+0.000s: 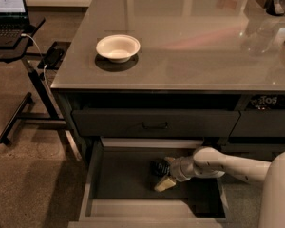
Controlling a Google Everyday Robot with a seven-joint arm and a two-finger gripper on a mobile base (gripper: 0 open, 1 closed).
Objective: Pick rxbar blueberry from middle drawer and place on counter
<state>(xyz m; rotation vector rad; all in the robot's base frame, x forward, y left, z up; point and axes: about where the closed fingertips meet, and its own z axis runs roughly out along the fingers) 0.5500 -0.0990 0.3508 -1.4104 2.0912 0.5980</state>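
Observation:
The middle drawer (97, 175) is pulled open below the counter (190, 42), showing its lighter grey sides and dark bottom. My gripper (160, 175) reaches in from the right on the white arm (218, 163) and sits low over the middle of the drawer bottom. The rxbar blueberry is the small dark shape (156, 167) right at the gripper's tip.
A white bowl (118, 47) stands on the counter's left part. The closed top drawer front with a black handle (154, 125) is just above the open drawer. A laptop stand (19, 37) with cables stands to the left. Items crowd the counter's far right corner.

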